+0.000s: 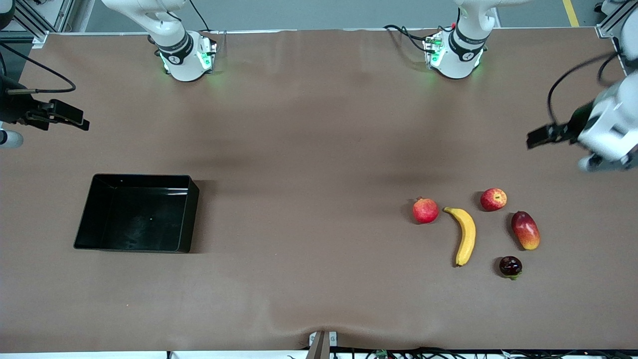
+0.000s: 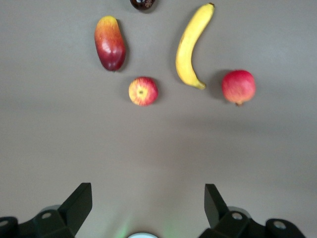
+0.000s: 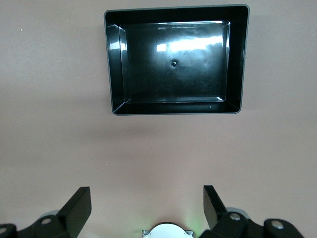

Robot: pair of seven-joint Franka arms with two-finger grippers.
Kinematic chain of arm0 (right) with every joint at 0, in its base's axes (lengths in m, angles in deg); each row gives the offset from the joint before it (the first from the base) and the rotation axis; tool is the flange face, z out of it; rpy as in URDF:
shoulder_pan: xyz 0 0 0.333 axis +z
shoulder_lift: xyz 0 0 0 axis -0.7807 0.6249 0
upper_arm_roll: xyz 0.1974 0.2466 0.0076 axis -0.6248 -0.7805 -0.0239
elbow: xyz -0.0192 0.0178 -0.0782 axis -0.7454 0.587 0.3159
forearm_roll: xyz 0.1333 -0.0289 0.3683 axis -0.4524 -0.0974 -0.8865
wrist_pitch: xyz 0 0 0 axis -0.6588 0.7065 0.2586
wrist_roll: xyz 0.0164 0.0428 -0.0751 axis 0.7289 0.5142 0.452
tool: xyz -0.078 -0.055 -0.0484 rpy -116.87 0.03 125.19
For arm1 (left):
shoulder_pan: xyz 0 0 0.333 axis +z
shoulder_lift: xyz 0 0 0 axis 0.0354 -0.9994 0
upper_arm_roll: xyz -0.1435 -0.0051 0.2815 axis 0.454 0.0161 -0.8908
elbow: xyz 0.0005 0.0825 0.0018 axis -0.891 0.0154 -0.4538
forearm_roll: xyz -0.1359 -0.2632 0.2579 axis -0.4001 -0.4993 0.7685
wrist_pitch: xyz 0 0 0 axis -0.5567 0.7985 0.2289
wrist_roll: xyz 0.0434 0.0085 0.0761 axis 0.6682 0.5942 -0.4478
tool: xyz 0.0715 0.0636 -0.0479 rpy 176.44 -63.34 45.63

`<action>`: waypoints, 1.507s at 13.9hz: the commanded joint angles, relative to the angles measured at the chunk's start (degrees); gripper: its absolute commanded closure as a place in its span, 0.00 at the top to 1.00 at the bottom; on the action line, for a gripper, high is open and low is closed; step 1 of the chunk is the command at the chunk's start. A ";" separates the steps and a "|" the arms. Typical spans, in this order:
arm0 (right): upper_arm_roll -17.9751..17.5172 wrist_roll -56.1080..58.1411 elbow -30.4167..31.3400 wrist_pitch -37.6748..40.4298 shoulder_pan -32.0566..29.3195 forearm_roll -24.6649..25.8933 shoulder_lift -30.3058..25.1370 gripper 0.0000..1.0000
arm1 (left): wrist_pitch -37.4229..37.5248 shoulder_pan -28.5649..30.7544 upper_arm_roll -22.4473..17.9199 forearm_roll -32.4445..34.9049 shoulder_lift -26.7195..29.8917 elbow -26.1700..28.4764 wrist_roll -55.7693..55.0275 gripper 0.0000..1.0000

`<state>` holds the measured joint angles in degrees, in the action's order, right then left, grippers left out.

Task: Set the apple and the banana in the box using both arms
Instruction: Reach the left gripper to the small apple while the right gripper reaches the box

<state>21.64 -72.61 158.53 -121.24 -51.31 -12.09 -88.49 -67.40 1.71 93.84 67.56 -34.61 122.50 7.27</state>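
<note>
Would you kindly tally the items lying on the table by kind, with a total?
Apple: 1
Banana: 1
Pomegranate: 1
Mango: 1
Small dark fruit: 1
Black box: 1
Total: 6

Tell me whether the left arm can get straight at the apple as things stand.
Probably yes. The left hand hangs open above bare table, and the apple lies apart from the banana and the mango, with nothing on top of it.

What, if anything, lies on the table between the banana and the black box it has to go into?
Only the pomegranate, right beside the banana on the side toward the box. Past it the table is bare.
</note>
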 commanded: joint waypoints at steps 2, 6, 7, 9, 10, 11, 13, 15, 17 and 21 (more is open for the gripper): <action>0.39 -0.33 2.82 -3.65 -0.01 0.63 0.30 1.00 | -17.92 4.24 0.15 1.22 -1.46 13.64 -0.76 1.00; 0.56 -0.15 9.59 -13.57 -1.15 1.08 1.61 1.00 | -30.61 6.72 0.07 1.22 -9.97 17.90 -0.85 1.00; 0.56 -0.15 10.30 -16.21 -1.50 1.51 3.27 1.00 | -31.85 6.72 0.07 1.22 -11.82 17.90 -0.85 1.00; 0.56 0.37 9.78 -20.69 -3.25 2.57 8.36 1.00 | -33.34 6.64 0.15 1.22 -14.72 17.63 -0.85 1.00; 0.56 3.60 9.69 -23.50 -4.74 2.66 10.56 1.00 | -34.57 6.72 0.24 1.22 -16.04 17.63 -0.85 1.00; 0.65 7.02 9.69 -26.31 -5.80 2.66 12.32 1.00 | -35.02 6.72 0.24 1.22 -17.36 17.63 -0.85 1.00; 0.56 10.21 9.60 -31.59 -8.09 2.66 16.19 1.00 | -36.68 6.64 0.15 1.22 -19.47 17.54 -0.85 1.00; 0.56 14.85 9.60 -37.04 -10.55 2.57 20.41 1.00 | -38.09 6.64 0.15 1.22 -21.15 17.54 -0.85 1.00; 0.56 18.73 9.60 -41.09 -12.13 2.48 23.49 1.00 | -38.45 6.72 0.24 1.22 -22.47 17.28 -0.85 1.00; 0.56 20.42 9.51 -44.35 -13.90 2.48 28.94 1.00 | -38.45 6.72 0.33 1.22 -21.86 17.28 -0.67 0.17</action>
<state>23.01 -53.19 169.29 -165.09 -63.94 -9.98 -61.77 -105.69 8.25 93.85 67.77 -57.13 140.21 7.22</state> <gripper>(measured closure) 0.000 0.093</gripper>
